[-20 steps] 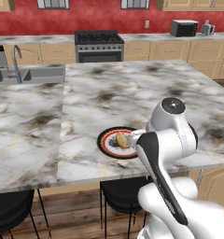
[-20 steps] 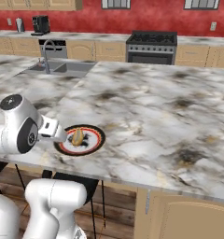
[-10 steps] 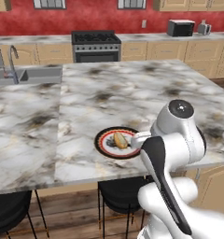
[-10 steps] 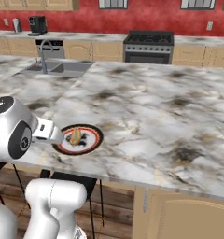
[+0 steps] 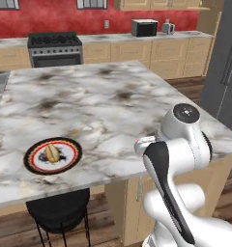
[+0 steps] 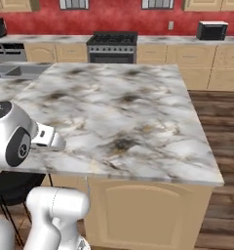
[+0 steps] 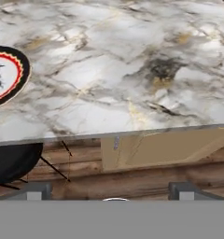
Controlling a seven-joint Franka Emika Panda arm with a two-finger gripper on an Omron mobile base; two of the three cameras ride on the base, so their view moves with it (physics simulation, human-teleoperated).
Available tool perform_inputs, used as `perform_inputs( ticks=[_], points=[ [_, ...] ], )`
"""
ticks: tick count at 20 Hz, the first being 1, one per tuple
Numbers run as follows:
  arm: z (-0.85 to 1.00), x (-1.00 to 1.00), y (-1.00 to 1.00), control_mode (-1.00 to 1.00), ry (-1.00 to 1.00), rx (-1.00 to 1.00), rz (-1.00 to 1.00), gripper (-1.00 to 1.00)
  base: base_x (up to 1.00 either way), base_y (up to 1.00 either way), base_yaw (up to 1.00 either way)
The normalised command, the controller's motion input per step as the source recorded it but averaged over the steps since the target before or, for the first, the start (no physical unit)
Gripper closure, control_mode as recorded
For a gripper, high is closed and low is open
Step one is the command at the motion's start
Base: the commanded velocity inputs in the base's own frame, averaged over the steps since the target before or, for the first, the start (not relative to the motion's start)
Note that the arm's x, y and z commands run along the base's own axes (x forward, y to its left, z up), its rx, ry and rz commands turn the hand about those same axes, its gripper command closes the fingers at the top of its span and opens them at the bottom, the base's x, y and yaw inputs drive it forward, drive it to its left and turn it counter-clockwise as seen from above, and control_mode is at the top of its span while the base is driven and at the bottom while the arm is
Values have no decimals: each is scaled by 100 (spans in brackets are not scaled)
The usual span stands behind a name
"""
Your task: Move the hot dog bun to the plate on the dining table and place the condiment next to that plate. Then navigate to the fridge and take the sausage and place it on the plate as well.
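Observation:
The hot dog bun (image 5: 52, 153) lies on the plate (image 5: 53, 156), a red-rimmed round plate near the front edge of the marble dining table (image 5: 118, 101). In the hand view the plate (image 7: 9, 77) is cut by the left edge, above the table's front edge (image 7: 132, 133). My gripper (image 7: 111, 191) is open, its two fingertips (image 7: 37, 190) wide apart with nothing between them, off the table's front edge and well right of the plate. The hand (image 6: 47, 139) sticks out from my arm. The grey steel fridge (image 5: 226, 67) stands at the far right. The condiment and the sausage are out of view.
A black stool (image 5: 57, 212) stands under the table below the plate. A stove (image 5: 55, 48) and a microwave (image 5: 144, 27) sit along the back counter by the red wall. The inset sink (image 6: 11, 71) is at the table's far left. Wood floor lies to the right of the table.
The whole picture has shifted: the base has driven to the right along the table, so the plate now sits far left and the fridge has come into view. The gripper stays open.

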Motion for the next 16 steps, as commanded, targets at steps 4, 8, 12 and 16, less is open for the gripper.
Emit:
perform_inputs(
  ticks=[4, 8, 12, 16],
  points=[
    [0, 0, 0, 100, 0, 0, 0, -100, 0, -100, -21],
    [0, 0, 0, 100, 0, 0, 0, -100, 0, -100, -15],
    [0, 0, 0, 100, 0, 0, 0, -100, 0, -100, -12],
    [0, 0, 0, 100, 0, 0, 0, -100, 1, -100, -11]
  ],
)
